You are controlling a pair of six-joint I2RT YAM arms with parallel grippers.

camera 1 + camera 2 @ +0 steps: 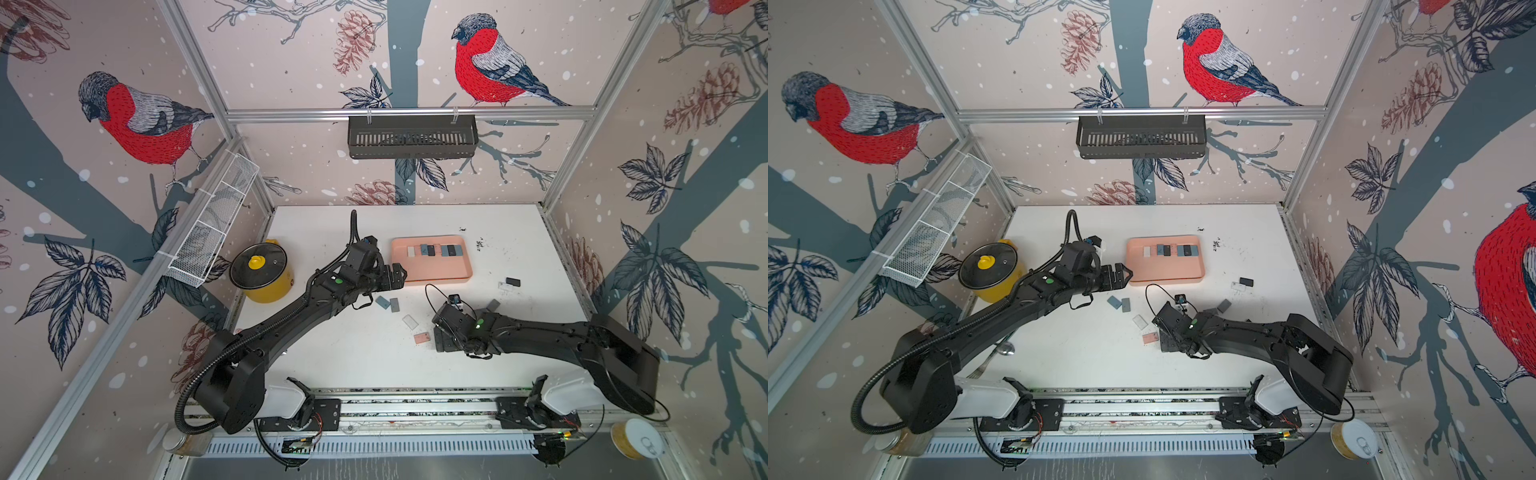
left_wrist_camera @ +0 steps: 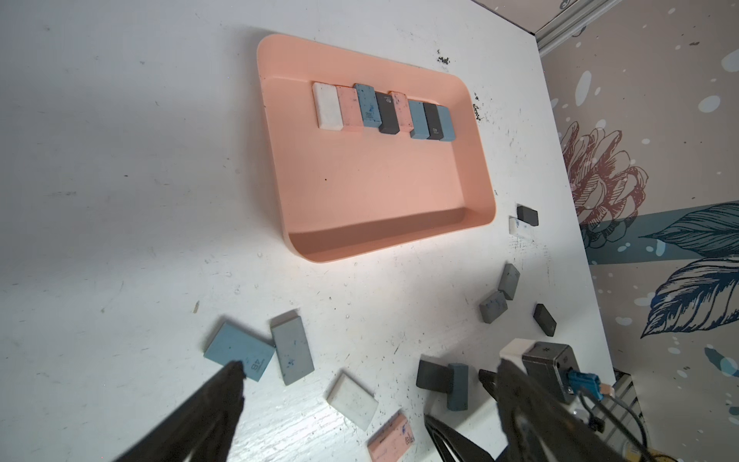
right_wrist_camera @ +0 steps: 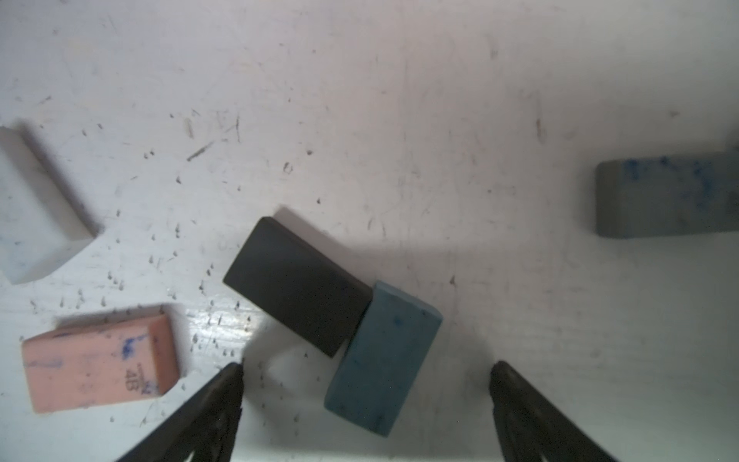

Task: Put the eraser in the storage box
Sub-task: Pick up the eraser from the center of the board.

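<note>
Blue eraser (image 3: 383, 360), wrist views only

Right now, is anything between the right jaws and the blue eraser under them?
Nothing visible blocks them. The blue eraser lies between the open right jaws; a black eraser abuts its side and might get nudged.

The box (image 2: 360, 192) is salmon pink. Its row of erasers (image 2: 384, 110) runs white, pink, speckled blue, black, pink, blue, black, blue. The table (image 2: 120, 160) is white with dark flecks and scuffs. The pink eraser (image 3: 96, 368) carries blue smudges and dark print, the black eraser (image 3: 296, 284) is plain, the blue eraser (image 3: 380, 360) is dusky, and the grey eraser (image 3: 660, 200) is smeared blue. The pot (image 1: 274, 291) is yellow. The walls (image 1: 291, 62) are pale pink with red-breasted birds (image 1: 482, 62).
</note>
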